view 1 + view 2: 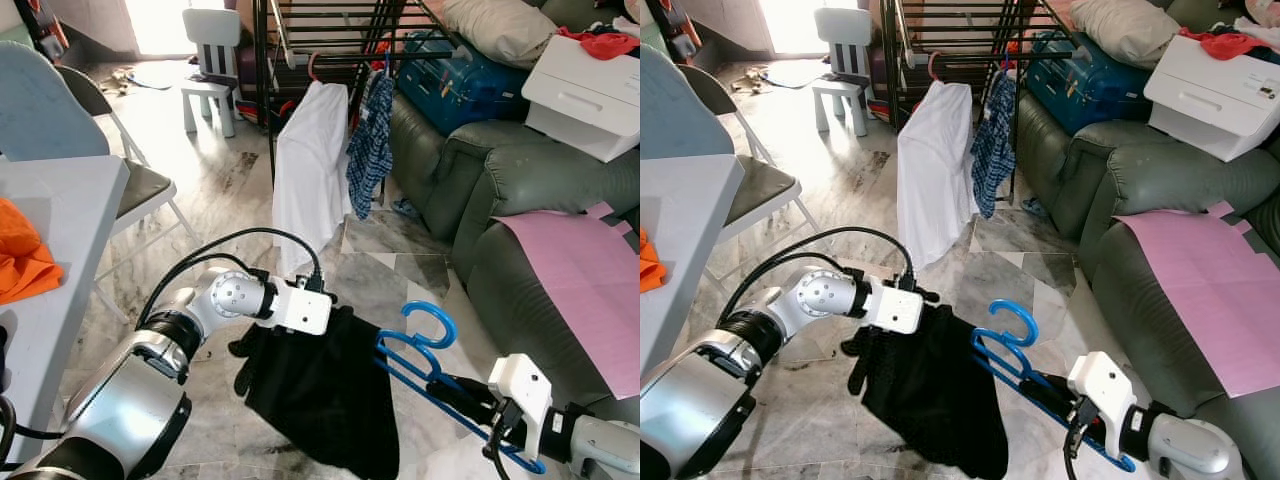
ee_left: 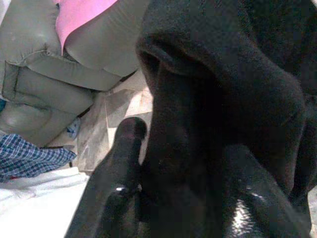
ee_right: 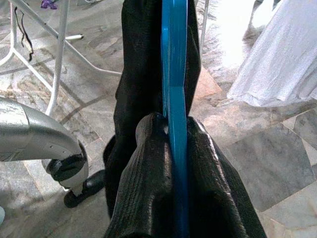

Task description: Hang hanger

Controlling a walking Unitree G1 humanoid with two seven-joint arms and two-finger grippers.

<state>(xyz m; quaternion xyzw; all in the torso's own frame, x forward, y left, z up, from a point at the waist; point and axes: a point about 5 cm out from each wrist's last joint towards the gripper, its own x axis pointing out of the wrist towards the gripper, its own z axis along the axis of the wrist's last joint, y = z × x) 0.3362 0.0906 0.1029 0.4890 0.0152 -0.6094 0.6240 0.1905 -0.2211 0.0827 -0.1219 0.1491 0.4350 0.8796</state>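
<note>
Here right jaws (image 3: pixel 176 134) clamp blue hanger (image 1: pixel 420 345); left jaws (image 2: pixel 148 163) pinch black garment's (image 1: pixel 320 390) edge.

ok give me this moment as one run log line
phase: hanger not yet hung | right gripper: shut on blue hanger | left gripper: holding black garment | clothes rack: ahead, white shirt hanging

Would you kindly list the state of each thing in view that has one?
Blue hanger: gripped by the right tool, tilted, not yet hung.
Black garment: held up by the left tool, draping down.
White shirt: hanging on the rack.
Checked shirt: hanging beside it.
</note>
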